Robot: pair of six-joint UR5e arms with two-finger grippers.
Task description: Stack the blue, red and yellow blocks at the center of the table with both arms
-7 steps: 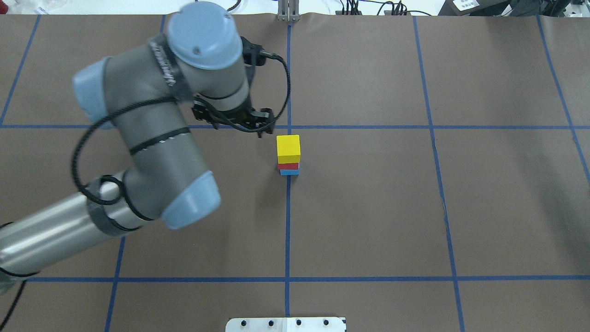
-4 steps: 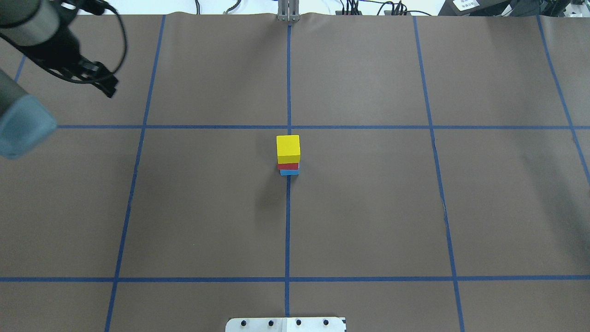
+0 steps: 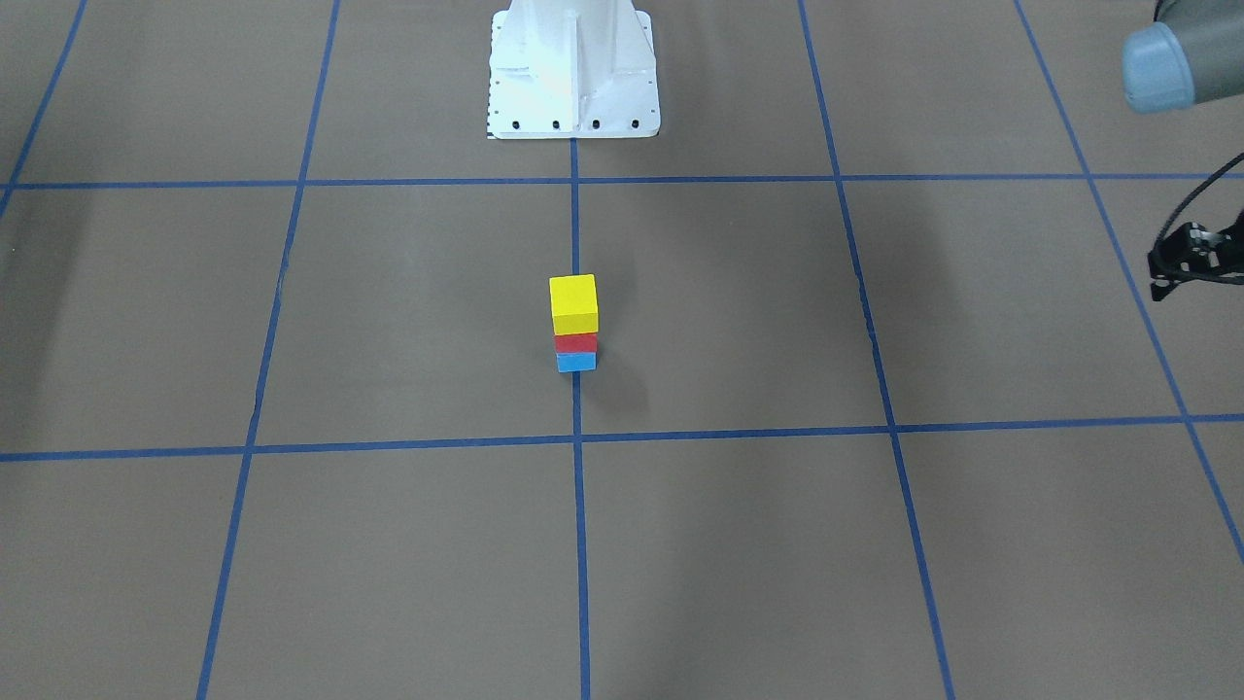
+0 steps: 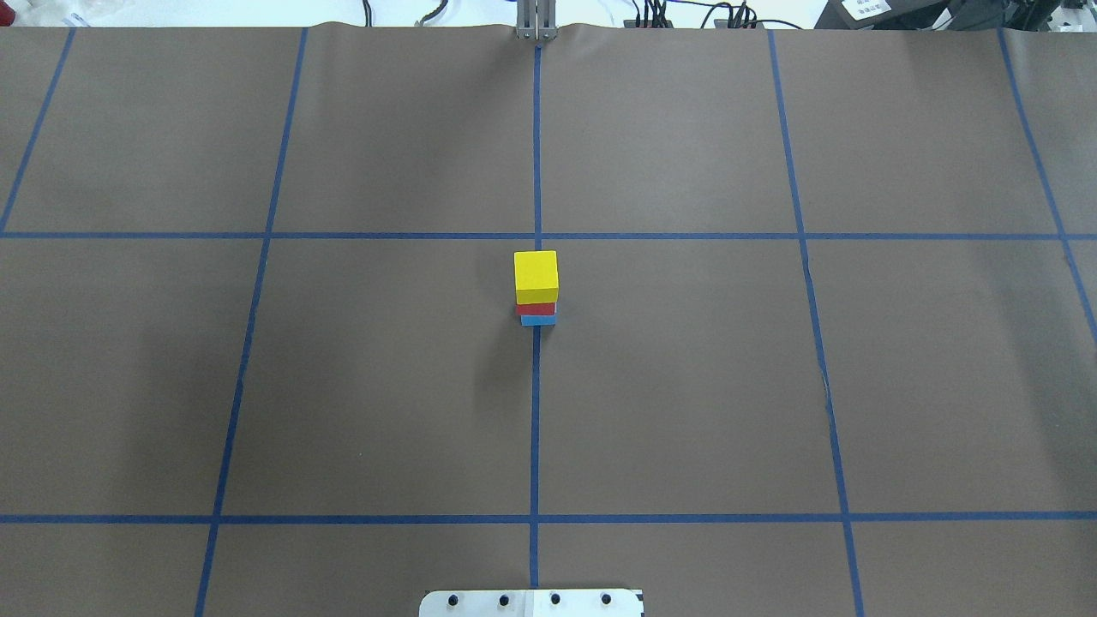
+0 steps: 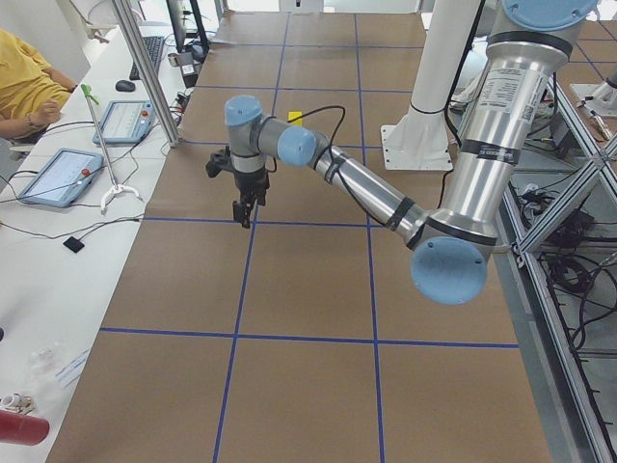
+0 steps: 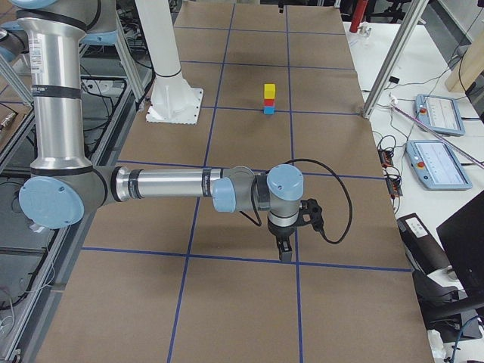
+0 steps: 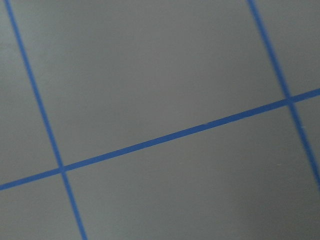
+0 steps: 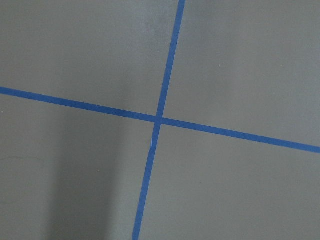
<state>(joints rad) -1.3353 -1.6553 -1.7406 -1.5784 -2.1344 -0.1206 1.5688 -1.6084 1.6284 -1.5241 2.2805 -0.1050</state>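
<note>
Out of overhead view: left claw (image 5: 243,212) (stack (image 4: 536,288) unmoved).

The front view's right edge cuts off the left arm (image 3: 1171,53), the side views show the left gripper (image 5: 242,218) and right gripper (image 6: 285,255) too small to tell how their jaws stand, and the yellow block (image 4: 536,276) hides the tops of the red block (image 4: 536,308) and blue block (image 4: 538,320).

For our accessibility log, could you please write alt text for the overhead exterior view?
A three-block stack, yellow block on red block on blue block, stands on the centre tape line of a brown table gridded with blue tape. No robot arm shows; a white base plate sits at the bottom edge.
</note>
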